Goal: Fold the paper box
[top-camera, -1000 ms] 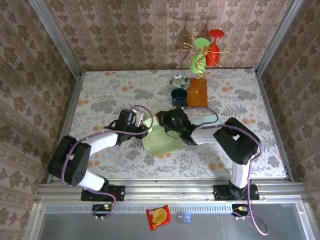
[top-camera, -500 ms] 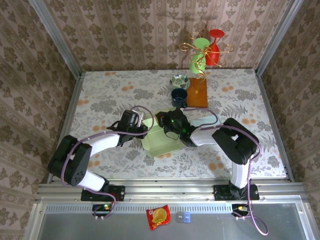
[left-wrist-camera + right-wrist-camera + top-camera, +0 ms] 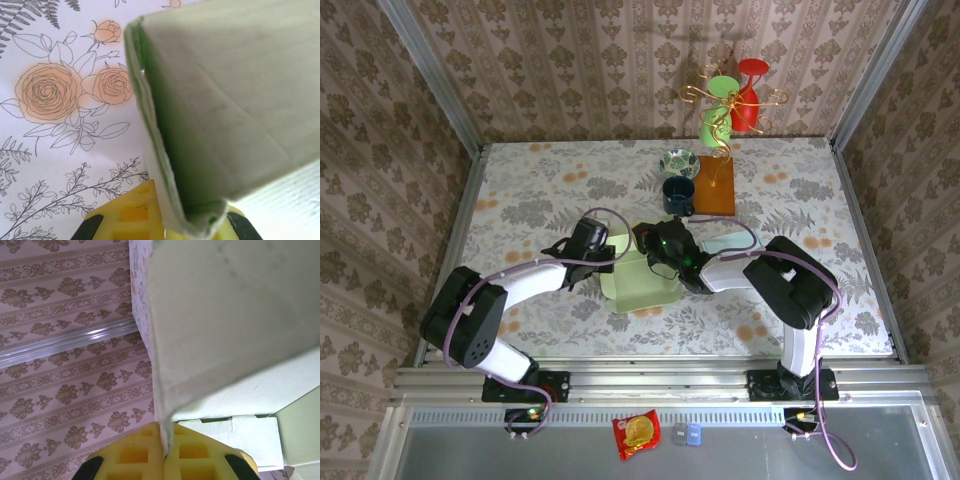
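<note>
The left pincer (image 3: 192, 225) is squeezing shut on the left edge of the paper box (image 3: 642, 282). The folded green paper is sitting pinched between its yellow pads (image 3: 131, 220). The right pincer (image 3: 165, 452) is also clamping shut, and it is holding a thin flap of the same box between its own yellow pads (image 3: 130, 457). That flap is standing up on the far side of the box. Seen from above, the two pincers are sitting close together, one at the left side of the box and one at its far side. The pale green box is lying near the middle of the tabletop (image 3: 540, 180), a little toward the near edge. Its bottom is resting on the flowery cover. Past the box, toward the far edge, a dark blue cup (image 3: 678, 193) is standing just beside an orange board (image 3: 715, 185). A small patterned bowl (image 3: 678, 160) is sitting behind the cup. At the far edge a gold wire rack (image 3: 728, 100) is holding a green cup and a red cup.
</note>
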Motion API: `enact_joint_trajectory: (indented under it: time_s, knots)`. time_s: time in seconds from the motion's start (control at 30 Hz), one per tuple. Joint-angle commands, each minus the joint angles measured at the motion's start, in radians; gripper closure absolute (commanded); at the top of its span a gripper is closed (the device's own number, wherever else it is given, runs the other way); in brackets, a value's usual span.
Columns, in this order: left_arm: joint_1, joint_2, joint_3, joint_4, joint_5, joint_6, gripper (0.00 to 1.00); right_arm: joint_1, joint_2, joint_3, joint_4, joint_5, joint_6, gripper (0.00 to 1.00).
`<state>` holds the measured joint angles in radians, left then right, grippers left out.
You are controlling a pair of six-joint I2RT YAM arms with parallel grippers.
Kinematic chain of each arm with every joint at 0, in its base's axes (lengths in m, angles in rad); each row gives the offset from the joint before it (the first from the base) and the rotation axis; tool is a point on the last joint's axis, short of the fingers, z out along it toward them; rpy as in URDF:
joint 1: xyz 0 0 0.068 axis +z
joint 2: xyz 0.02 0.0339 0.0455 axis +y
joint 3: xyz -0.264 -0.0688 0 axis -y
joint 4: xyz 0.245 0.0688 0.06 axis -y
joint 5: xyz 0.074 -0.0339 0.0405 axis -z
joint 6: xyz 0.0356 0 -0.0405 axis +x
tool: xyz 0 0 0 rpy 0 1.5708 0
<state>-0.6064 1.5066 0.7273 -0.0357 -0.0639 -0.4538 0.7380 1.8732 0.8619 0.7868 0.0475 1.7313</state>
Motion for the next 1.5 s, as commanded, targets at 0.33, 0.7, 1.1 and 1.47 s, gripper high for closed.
enact_joint_trajectory:
  time_s: [0.33, 0.7, 1.1, 1.47]
  knots:
    - [0.017, -0.045, 0.064, -0.088, -0.019, -0.028, 1.00, -0.031, -0.202, 0.045, -0.364, -0.081, -0.174, 0.43]
    - [0.128, -0.084, 0.206, -0.242, 0.275, 0.019, 1.00, -0.192, -0.524, 0.267, -0.904, -0.248, -0.690, 0.34]
    - [0.273, 0.015, 0.347, -0.318, 0.839, 0.081, 1.00, -0.520, -0.595, 0.385, -1.281, -0.589, -1.073, 0.49]
    - [0.302, 0.100, 0.385, -0.317, 1.015, 0.075, 1.00, -0.551, -0.502, 0.407, -1.256, -0.722, -1.168, 0.55]
